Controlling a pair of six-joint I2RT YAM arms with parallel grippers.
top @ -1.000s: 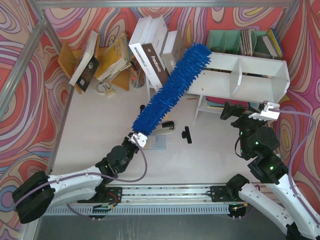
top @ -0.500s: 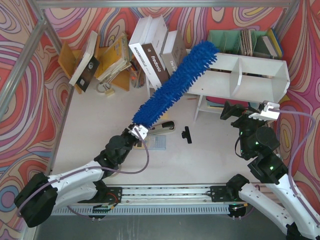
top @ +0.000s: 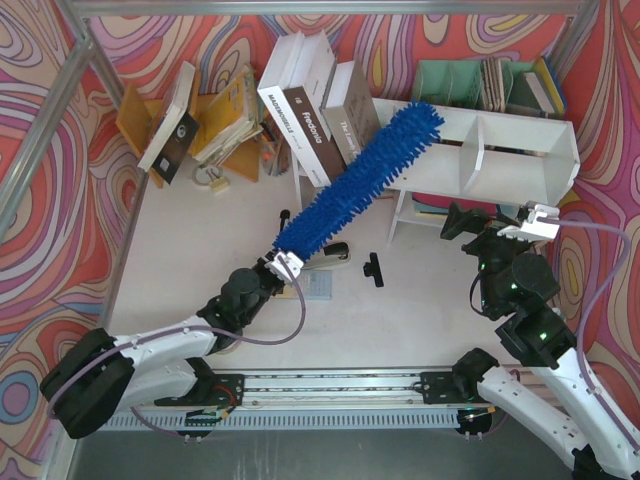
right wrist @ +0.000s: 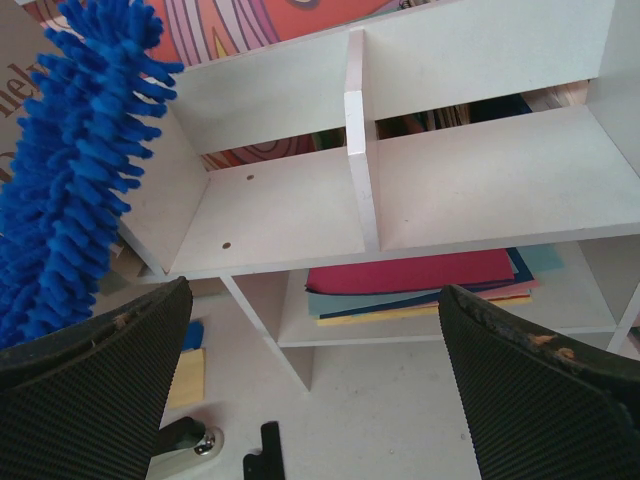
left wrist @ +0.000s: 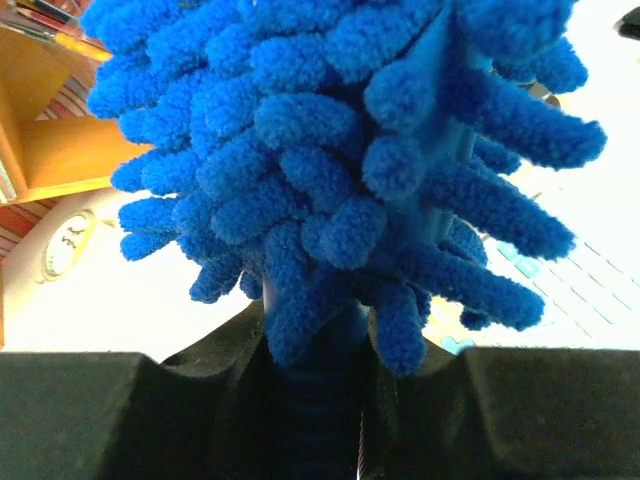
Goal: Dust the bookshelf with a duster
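The white bookshelf (top: 500, 150) stands at the back right, two compartments split by a centre divider; it also fills the right wrist view (right wrist: 360, 190). The long blue duster (top: 355, 185) slants from my left gripper (top: 285, 265) up to the right, its fluffy tip at the shelf's left end. In the left wrist view the duster (left wrist: 340, 170) fills the frame and my left gripper (left wrist: 320, 390) is shut on its handle. The duster's head shows at the left of the right wrist view (right wrist: 75, 180). My right gripper (top: 490, 222) is open and empty in front of the shelf.
Leaning books (top: 315, 105) and an orange wooden rack (top: 215, 125) stand at the back left. A teal file organiser (top: 480, 82) is behind the shelf. A stapler (top: 328, 257) and a small black part (top: 374, 268) lie on the table, coloured folders on the shelf's lower board.
The duster has swung right and down; its tip moved from above the shelf's left corner onto the shelf's left end. The left gripper slid slightly right. The right arm has not moved.
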